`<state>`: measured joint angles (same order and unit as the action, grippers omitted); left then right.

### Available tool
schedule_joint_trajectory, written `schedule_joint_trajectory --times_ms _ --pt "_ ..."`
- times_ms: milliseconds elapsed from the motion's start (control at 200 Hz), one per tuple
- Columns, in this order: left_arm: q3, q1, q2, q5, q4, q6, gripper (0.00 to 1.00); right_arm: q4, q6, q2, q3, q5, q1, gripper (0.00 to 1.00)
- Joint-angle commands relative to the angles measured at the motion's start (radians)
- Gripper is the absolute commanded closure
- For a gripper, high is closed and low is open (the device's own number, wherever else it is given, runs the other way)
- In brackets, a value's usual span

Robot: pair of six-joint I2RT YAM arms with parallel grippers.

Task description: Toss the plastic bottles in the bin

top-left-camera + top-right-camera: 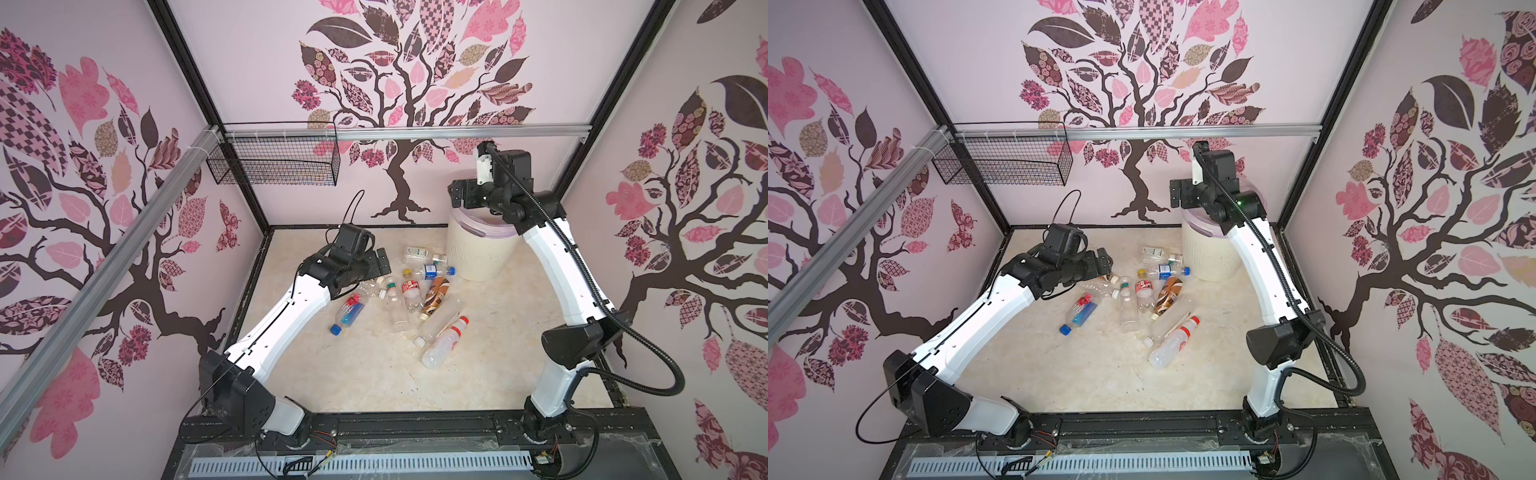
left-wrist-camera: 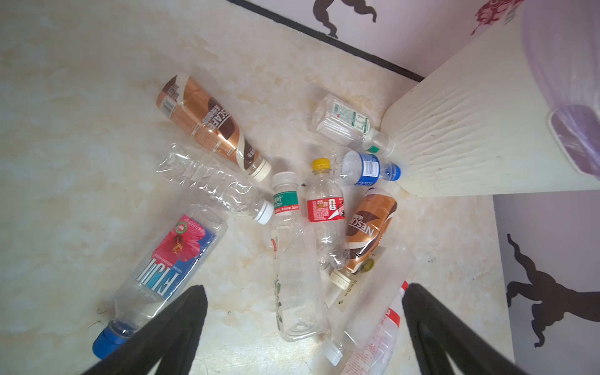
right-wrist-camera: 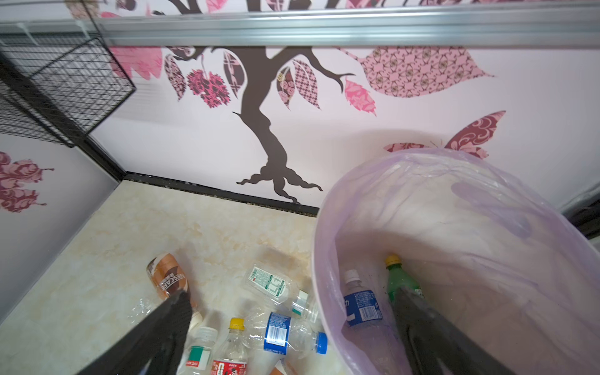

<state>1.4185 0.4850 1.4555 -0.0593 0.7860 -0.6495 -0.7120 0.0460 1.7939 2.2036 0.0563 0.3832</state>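
Observation:
Several plastic bottles (image 1: 411,291) lie scattered on the marble floor in both top views, left of the cream ribbed bin (image 1: 478,253) with its lilac bag. My left gripper (image 2: 305,289) hovers open above the heap, over a clear bottle (image 2: 292,259) between a Fiji bottle (image 2: 168,269) and a red-capped one (image 2: 386,324). My right gripper (image 3: 292,292) is open and holds nothing, raised over the bin's rim (image 3: 319,259). Inside the bin lie a blue-labelled bottle (image 3: 360,305) and a green one (image 3: 399,282).
A black wire mesh basket (image 1: 274,164) hangs from the aluminium rail on the back wall. The bin (image 1: 1208,257) stands in the back right corner. Patterned walls close in the floor on three sides, and both arm bases sit on the front rail.

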Motion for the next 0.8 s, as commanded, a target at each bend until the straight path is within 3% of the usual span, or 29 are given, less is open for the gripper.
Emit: schedule_joint_trajectory --times_ms 0,190,365,550,795 --pt "-0.076 -0.051 -0.015 0.044 0.034 0.019 0.02 0.021 -0.021 -0.066 -0.087 0.056 0.116 0.0" --pt "-0.185 -0.168 -0.019 0.121 0.035 0.075 0.02 0.178 -0.001 -0.17 -0.409 0.077 0.288 0.01" --pt "-0.233 -0.179 0.032 0.025 0.072 0.128 0.02 0.262 0.039 -0.208 -0.612 0.082 0.382 0.0" --pt "-0.244 -0.178 0.114 0.012 0.075 0.15 0.02 0.336 0.079 -0.252 -0.807 0.072 0.443 0.01" --pt "-0.261 -0.178 0.183 0.007 0.059 0.167 0.02 0.403 0.141 -0.308 -0.964 0.011 0.447 0.0"
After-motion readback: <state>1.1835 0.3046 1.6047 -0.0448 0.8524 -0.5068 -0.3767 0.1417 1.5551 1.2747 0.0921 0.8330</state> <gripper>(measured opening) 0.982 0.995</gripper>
